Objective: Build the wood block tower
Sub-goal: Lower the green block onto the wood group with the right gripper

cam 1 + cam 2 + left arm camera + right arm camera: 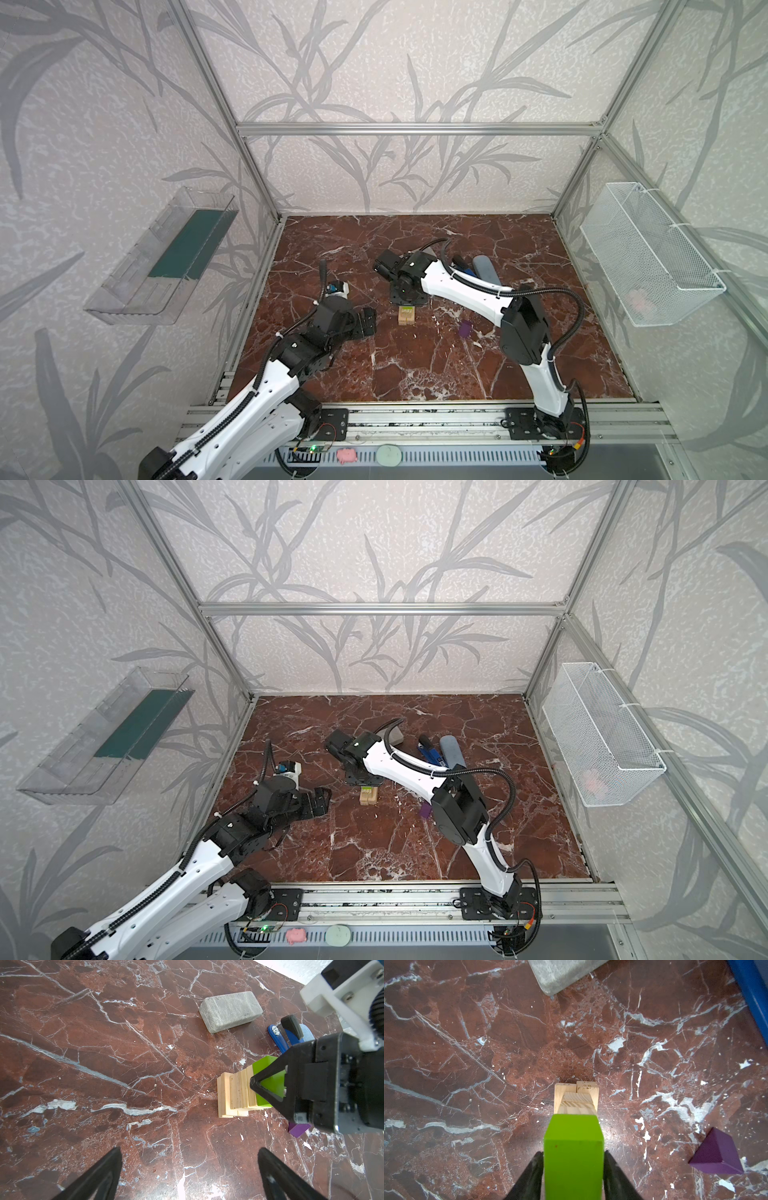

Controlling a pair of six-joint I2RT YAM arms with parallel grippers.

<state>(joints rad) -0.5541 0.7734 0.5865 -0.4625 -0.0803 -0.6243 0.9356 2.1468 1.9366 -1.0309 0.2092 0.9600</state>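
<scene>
Right pincer (pixel 572 1151) straddling the lime green block (pixel 573 1172) atop the tower (pixel 576 1097), fingers (pixel 527 1180) flush on both sides, gripping or loose I cannot tell, scribbles on pale ends unreadable, purple block (pixel 465 329) at four o'clock of tower, left pincer (pixel 190 1148) wide at nine.

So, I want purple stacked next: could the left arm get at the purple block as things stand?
Probably not directly: the tower and the right pincer stand between the open left pincer and the purple block. A detour looks needed.
</scene>
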